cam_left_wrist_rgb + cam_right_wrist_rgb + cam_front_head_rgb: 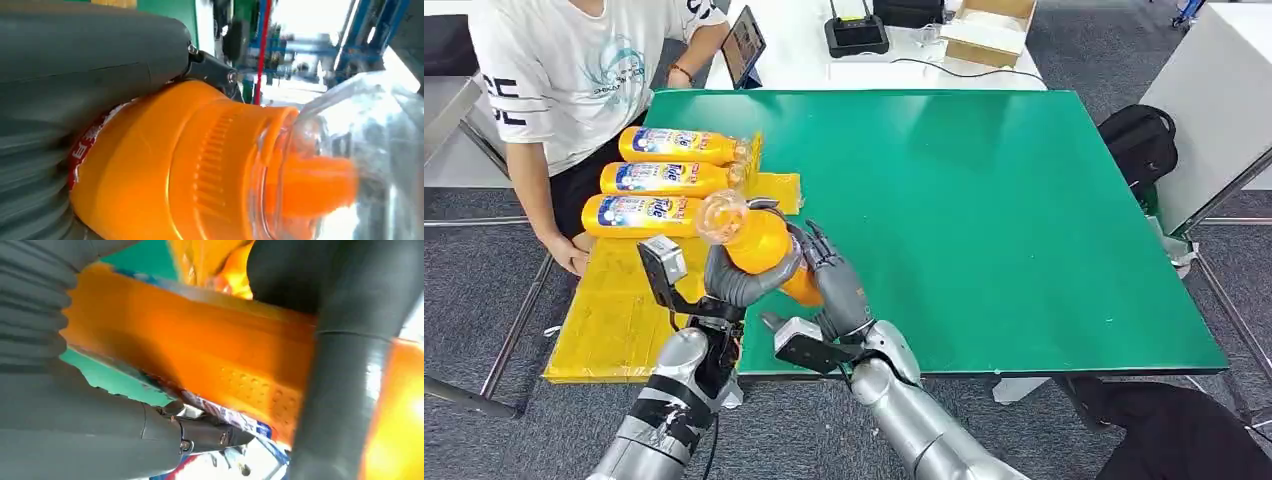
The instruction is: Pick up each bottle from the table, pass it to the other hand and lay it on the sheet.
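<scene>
An orange bottle (760,243) with a clear cap is held up above the table's near left edge, cap up and to the left. My left hand (736,278) wraps its upper body just below the cap, and my right hand (832,282) is open at its lower end. In the left wrist view the bottle's (170,165) orange shoulder and clear cap sit against my left hand (75,60). In the right wrist view my right hand (75,415) is open at the bottle's side (210,365). Three more orange bottles (667,181) lie side by side on the yellow sheet (619,300).
The green table (984,200) stretches to the right. A person in a white shirt (564,70) sits at the far left with a hand (574,255) on the sheet's edge. A tablet, a black device and a cardboard box stand on the white desk behind.
</scene>
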### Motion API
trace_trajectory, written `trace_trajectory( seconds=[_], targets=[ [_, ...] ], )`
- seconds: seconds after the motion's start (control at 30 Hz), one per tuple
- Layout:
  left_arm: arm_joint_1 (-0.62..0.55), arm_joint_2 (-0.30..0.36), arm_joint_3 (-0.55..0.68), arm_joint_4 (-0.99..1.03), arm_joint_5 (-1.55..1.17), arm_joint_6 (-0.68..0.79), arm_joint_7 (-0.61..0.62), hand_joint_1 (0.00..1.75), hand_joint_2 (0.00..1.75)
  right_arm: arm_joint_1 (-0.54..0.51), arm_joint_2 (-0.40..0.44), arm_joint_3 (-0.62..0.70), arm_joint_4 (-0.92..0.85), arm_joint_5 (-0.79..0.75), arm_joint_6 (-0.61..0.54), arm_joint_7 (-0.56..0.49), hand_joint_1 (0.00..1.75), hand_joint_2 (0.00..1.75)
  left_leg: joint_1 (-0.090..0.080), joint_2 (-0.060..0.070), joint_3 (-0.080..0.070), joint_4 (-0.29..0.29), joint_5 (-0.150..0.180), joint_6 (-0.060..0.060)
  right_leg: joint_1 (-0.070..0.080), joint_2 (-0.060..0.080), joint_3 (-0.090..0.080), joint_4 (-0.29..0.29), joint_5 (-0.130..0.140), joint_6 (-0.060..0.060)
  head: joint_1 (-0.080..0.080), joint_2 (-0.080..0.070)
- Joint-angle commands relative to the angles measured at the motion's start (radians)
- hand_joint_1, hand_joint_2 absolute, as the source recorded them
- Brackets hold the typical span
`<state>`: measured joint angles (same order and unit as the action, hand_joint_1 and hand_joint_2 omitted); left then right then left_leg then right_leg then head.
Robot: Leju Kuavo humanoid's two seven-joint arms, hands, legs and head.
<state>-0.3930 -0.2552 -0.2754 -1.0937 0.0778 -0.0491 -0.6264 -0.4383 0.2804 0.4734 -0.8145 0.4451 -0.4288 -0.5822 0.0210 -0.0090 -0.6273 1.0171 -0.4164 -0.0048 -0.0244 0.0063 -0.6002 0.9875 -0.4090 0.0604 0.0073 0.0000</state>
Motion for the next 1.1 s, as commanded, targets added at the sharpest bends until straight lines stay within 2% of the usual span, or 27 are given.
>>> trace_trajectory(
  seconds=[0.03, 0.07, 0.13, 0.33, 0.53, 0.67, 0.73, 0.83, 1.07, 1.1],
  targets=[
    [-0.063, 0.018, 0.049, 0.058, -0.017, 0.049, -0.005, 1.75, 1.75, 0.008, -0.028, 0.008, -0.066, -0.026, 0.014, -0.024, 0.00, 0.00, 0.001, 0.002, 0.005, 0.000, -0.002, 0.001, 0.002, 0.000, 0.005, -0.001, -0.002, -0.004, 0.000, 0.000],
    [-0.062, 0.015, 0.056, 0.058, -0.020, 0.076, -0.007, 1.75, 1.75, 0.015, -0.027, -0.001, -0.080, -0.036, 0.009, -0.025, 0.00, 0.00, 0.000, 0.000, 0.002, 0.000, -0.001, 0.001, 0.001, 0.000, 0.001, 0.000, 0.000, -0.002, 0.000, 0.000],
    [-0.069, 0.015, 0.094, 0.064, -0.040, 0.158, -0.029, 1.75, 1.75, 0.040, -0.029, -0.037, -0.139, -0.087, -0.002, -0.038, 0.00, 0.00, 0.001, -0.002, 0.004, -0.001, -0.001, 0.001, 0.002, -0.004, 0.005, -0.001, -0.002, -0.004, 0.000, 0.000],
    [-0.082, 0.045, 0.179, 0.084, -0.106, 0.310, -0.072, 1.75, 1.75, 0.091, -0.043, -0.116, -0.301, -0.175, -0.036, -0.048, 0.00, 0.00, 0.000, 0.000, 0.002, 0.000, -0.001, 0.001, 0.001, -0.002, 0.002, 0.000, -0.001, -0.003, 0.000, 0.000],
    [-0.077, 0.067, 0.191, 0.083, -0.217, 0.432, -0.072, 1.75, 1.75, 0.116, -0.046, -0.126, -0.370, -0.199, -0.062, -0.056, 0.00, 0.00, 0.000, 0.001, 0.002, 0.000, -0.001, 0.001, 0.001, 0.000, 0.002, 0.000, -0.001, -0.003, 0.000, 0.000],
    [-0.118, 0.124, 0.131, 0.190, -0.480, 0.644, -0.072, 1.75, 1.75, 0.141, -0.056, -0.128, -0.449, -0.190, -0.131, -0.084, 0.00, 0.00, 0.000, -0.001, 0.002, -0.001, 0.000, 0.001, 0.000, -0.002, 0.002, 0.000, -0.001, -0.002, 0.000, 0.000],
    [-0.151, 0.154, 0.119, 0.270, -0.768, 0.747, 0.010, 1.75, 1.75, 0.151, -0.059, -0.140, -0.491, -0.190, -0.174, -0.097, 0.00, 0.00, 0.001, -0.001, 0.005, -0.001, -0.001, 0.001, 0.001, -0.002, 0.005, -0.001, -0.002, -0.004, 0.000, 0.000],
    [-0.141, 0.121, 0.255, 0.266, -1.169, 0.747, 0.075, 1.75, 1.75, 0.152, -0.068, -0.139, -0.518, -0.194, -0.182, -0.092, 0.00, 0.00, 0.000, 0.001, 0.002, -0.001, 0.000, 0.001, 0.001, -0.001, 0.002, -0.001, -0.001, -0.003, 0.000, 0.000],
    [-0.141, 0.121, 0.255, 0.266, -1.169, 0.747, 0.075, 1.75, 1.75, 0.152, -0.068, -0.139, -0.518, -0.194, -0.182, -0.092, 0.00, 0.00, 0.001, 0.001, 0.003, 0.000, -0.001, 0.001, 0.001, -0.001, 0.003, -0.001, -0.001, -0.003, 0.000, 0.000],
    [-0.135, 0.121, 0.276, 0.244, -1.322, 0.747, 0.113, 1.75, 1.75, 0.146, -0.068, -0.133, -0.507, -0.196, -0.180, -0.092, 0.00, 0.00, 0.000, 0.000, 0.001, 0.000, -0.001, 0.001, 0.001, -0.001, 0.001, 0.000, -0.001, -0.002, 0.000, 0.000]
  ],
)
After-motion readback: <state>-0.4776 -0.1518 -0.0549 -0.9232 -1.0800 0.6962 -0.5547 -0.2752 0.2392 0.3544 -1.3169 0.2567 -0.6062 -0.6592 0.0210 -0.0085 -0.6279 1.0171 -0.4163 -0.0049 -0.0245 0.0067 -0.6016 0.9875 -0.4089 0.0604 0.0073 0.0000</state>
